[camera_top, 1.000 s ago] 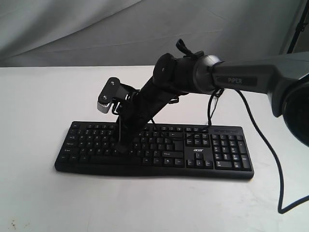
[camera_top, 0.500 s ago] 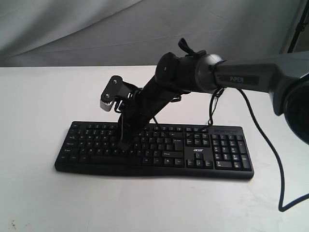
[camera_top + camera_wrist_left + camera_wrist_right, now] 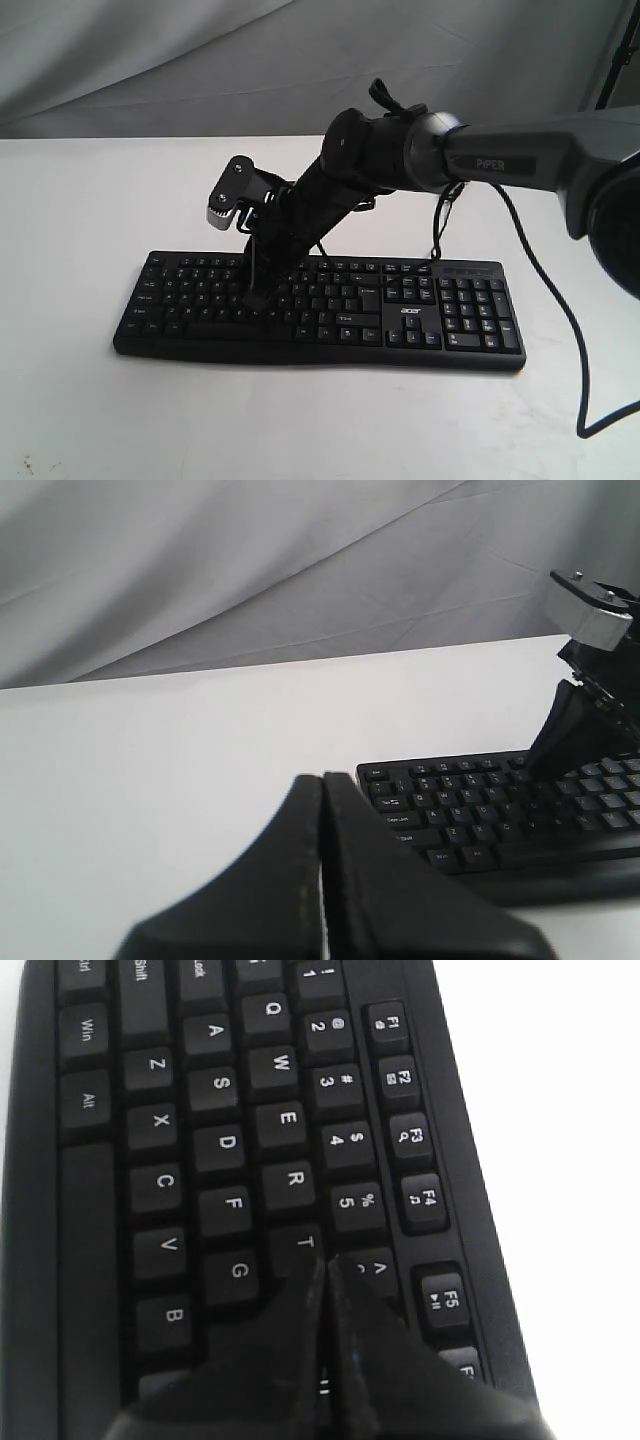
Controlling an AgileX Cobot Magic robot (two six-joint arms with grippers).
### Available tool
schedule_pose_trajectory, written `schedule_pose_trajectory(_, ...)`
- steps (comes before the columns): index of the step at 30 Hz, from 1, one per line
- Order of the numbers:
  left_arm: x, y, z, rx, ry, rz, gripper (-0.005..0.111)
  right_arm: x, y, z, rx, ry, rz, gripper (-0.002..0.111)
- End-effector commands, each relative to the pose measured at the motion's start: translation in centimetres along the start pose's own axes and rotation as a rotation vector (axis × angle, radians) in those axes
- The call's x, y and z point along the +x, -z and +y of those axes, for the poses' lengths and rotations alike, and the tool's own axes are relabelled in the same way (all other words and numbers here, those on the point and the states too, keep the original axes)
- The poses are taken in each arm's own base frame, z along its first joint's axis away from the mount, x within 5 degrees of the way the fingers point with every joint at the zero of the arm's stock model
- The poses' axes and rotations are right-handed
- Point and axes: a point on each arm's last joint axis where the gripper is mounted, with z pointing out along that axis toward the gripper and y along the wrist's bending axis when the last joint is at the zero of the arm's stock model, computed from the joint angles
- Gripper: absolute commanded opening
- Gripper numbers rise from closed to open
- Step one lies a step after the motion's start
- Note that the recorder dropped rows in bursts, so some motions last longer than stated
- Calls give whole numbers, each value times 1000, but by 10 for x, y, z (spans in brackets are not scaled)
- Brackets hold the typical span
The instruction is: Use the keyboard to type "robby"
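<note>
The keyboard [image 3: 460, 320] lies flat on the white bench [image 3: 80, 220], near the middle of the exterior view. Its long front edge faces the camera and its number pad is at the right end of that view.

The right arm [image 3: 500, 160] reaches in from the right and slopes down across the keyboard. The right fingers [image 3: 290, 1340] are pressed together into one narrow point and hold nothing. Their tips sit at the edge of the T key [image 3: 300, 1245], by the number-row key next to it. The pictures do not settle whether the tips press a key or only touch it.

The left fingers [image 3: 270, 880] are also shut tight against each other and hold nothing. They hang over bare bench off the end of the keyboard that carries the Tab and Caps Lock keys, clear of it.
</note>
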Motion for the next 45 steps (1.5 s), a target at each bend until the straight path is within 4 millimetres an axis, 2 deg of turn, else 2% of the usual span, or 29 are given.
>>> schedule_pose_trajectory(1,1,0,0,4,-3,-5,0,2,-2,-3,-1,-17,-1,0)
schedule_pose_trajectory(5,1,0,0,4,-3,-5,0,7,-9,-2,-12,-26,10,0)
schedule_pose_trajectory(11,1,0,0,4,-3,-5,0,5,-7,-2,-12,-22,8,0)
schedule_pose_trajectory(16,1,0,0,4,-3,-5,0,-14,23,-1,31,21,-44,0)
schedule_pose_trajectory(21,1,0,0,4,-3,-5,0,-33,54,10,26,72,-74,0)
schedule_pose_trajectory(25,1,0,0,4,-3,-5,0,-47,87,28,80,109,-123,0)
schedule_pose_trajectory(30,1,0,0,4,-3,-5,0,-36,131,49,210,106,-178,0)
schedule_pose_trajectory(35,1,0,0,4,-3,-5,0,-17,196,86,372,82,-304,0)
schedule_pose_trajectory(40,1,0,0,4,-3,-5,0,12,251,128,473,-9,-472,0)
schedule_pose_trajectory(45,1,0,0,4,-3,-5,0,43,301,158,666,-122,-691,0)
